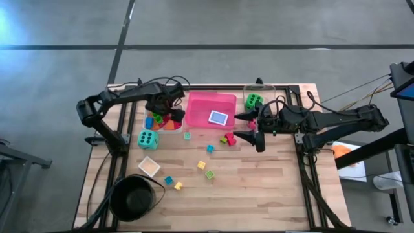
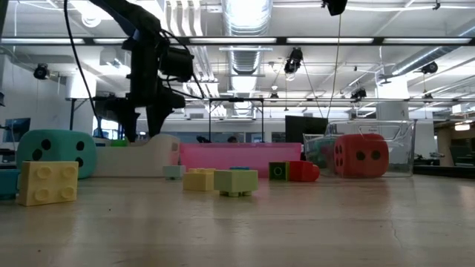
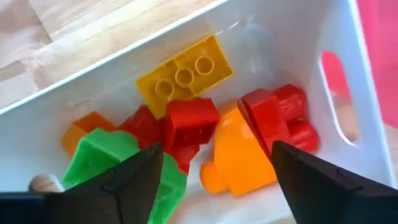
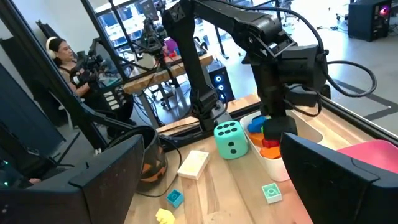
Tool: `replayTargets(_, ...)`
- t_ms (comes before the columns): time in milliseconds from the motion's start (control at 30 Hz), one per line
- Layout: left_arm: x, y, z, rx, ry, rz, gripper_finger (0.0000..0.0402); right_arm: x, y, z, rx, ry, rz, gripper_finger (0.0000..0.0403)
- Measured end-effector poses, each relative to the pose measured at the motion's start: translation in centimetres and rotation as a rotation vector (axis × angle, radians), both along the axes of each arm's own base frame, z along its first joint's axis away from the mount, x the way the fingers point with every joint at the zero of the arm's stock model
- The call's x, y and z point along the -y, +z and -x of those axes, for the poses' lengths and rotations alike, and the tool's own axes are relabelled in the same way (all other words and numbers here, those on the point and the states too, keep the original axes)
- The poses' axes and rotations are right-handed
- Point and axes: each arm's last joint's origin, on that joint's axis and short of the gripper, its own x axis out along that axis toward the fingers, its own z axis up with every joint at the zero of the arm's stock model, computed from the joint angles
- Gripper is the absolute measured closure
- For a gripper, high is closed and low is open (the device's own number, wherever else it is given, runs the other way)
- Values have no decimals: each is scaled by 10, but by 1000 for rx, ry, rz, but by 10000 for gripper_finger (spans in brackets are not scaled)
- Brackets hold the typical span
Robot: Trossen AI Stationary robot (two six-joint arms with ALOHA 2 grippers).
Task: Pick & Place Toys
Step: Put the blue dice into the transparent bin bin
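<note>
My left gripper [image 1: 169,111] hangs over the white rectangular tray [image 1: 147,117] at the bench's [image 1: 259,188] ten o'clock, fingers [image 3: 124,180] spread, nothing held. The small red plastic block [image 3: 189,121] lies in the tray directly between them, among other blocks. My right gripper [image 1: 249,126], fingers wide and empty, sits just at three o'clock of the loose red block [image 1: 230,138] beside the pink tray [image 1: 197,103], so it is nearer.
</note>
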Motion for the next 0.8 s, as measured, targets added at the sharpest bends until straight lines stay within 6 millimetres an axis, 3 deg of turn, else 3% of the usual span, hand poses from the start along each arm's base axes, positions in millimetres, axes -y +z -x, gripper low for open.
replayTargets(200, 0, 30, -5, -14, -11, 9, 72, 0, 0, 0, 0, -1, 0, 34)
replayTargets(367, 14, 52, -12, -38, -55, 21, 70, 0, 0, 0, 0, -1, 0, 34)
replayTargets(600, 50, 59, -13, -132, -92, 30, 69, 0, 0, 0, -1, 0, 0, 34)
replayTargets(800, 74, 67, 5, -109, 24, -33, 69, 0, 0, 0, -1, -1, 0, 34)
